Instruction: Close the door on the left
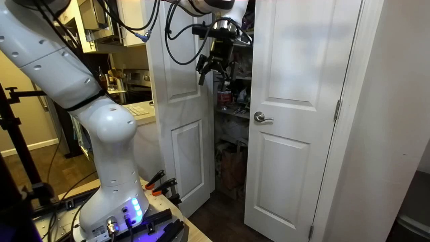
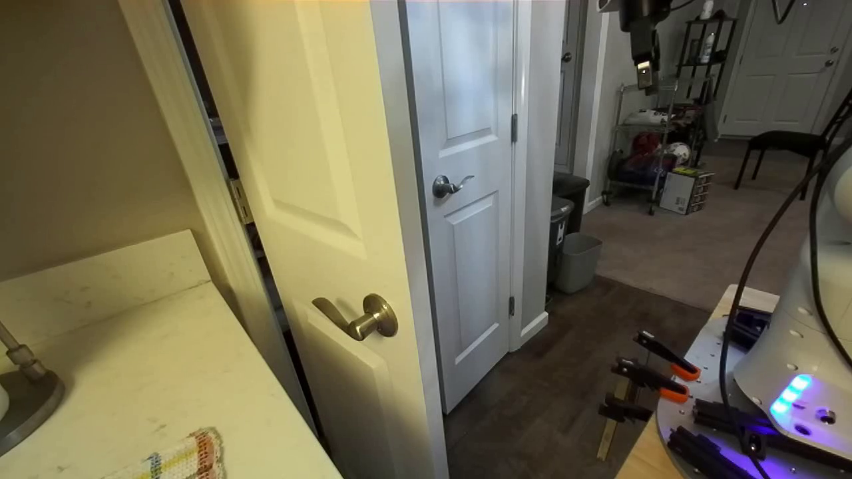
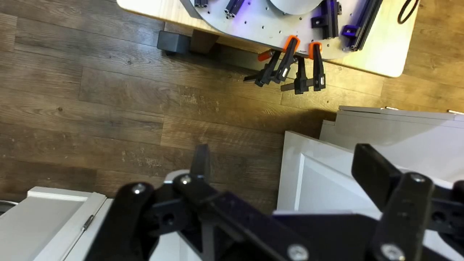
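Two white panelled leaves flank a closet opening before one robot arm [image 1: 112, 124]. The left door [image 2: 333, 246], the leaf named in the task, stands open, angled outward just beside the kitchen counter [image 2: 153, 372]; the right leaf [image 1: 295, 124] faces it across the opening. Lever handles: two, each on a round plate, the left lever [image 2: 363, 326] near the left door's right edge, the right lever [image 1: 262, 118] near its own leaf's left edge. Hinges in view: a single left hinge [image 2: 241, 201] and two right hinges [image 1: 337, 110]. Several shelves [image 1: 233, 113], partly hidden, show between the leaves, with one brown bag [image 1: 232, 164] low down. Clamps [image 3: 318, 70]: two, orange-tipped, at the rim of the mounting plate [image 3: 253, 25] beneath the arm. The counter bears one patterned cloth [image 2: 183, 459]. Beyond: one black chair [image 2: 785, 141], one white box [image 2: 684, 193], one grey wastebasket [image 2: 578, 263].

Hand [image 3: 284, 159]: one, directed downward, its two fingers [image 3: 375, 177] spread widely. In the wrist view, floor [image 3: 145, 108] and part of the left door are seen through the gap between them. In an exterior view the hand [image 2: 650, 81] hangs in mid-air, well apart from both leaves.
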You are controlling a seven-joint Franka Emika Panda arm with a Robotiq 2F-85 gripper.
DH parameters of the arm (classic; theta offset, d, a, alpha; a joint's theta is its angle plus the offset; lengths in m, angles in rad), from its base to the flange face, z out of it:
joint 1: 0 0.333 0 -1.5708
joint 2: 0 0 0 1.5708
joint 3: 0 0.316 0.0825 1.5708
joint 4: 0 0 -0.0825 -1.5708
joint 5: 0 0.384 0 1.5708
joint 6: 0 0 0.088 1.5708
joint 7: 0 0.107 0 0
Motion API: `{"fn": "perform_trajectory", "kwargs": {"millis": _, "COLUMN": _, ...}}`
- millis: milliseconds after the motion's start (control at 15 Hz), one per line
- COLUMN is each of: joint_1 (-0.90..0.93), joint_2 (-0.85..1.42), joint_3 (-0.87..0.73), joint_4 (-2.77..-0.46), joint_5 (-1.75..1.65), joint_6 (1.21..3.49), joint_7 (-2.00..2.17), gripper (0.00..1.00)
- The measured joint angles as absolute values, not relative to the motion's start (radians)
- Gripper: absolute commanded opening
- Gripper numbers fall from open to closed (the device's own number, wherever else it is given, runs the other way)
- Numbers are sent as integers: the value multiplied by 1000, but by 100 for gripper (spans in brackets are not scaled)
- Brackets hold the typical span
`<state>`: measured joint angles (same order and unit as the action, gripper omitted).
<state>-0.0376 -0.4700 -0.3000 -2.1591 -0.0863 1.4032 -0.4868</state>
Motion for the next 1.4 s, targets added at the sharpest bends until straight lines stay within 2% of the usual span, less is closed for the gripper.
{"fn": "perform_trajectory", "kwargs": {"millis": 533, "joint_1": -53, "joint_2": -670, "joint_3": -229, "joint_4": -2339, "joint_5": -32, "joint_6": 1403, "joint_7": -349, "gripper": 100}}
{"fn": "perform_trajectory", "kwargs": {"millis": 867, "joint_1": -42, "joint_2": -808, "joint_3": -131, "joint_4": -2500, "joint_5": 91, "joint_6": 1438, "joint_7": -225, "gripper": 100}}
{"fn": "perform_trajectory", "kwargs": {"millis": 1400, "joint_1": 159, "joint_2": -804, "joint_3": 97, "joint_4": -2573, "joint_5": 218, "joint_6": 1546, "joint_7": -216, "gripper": 100}}
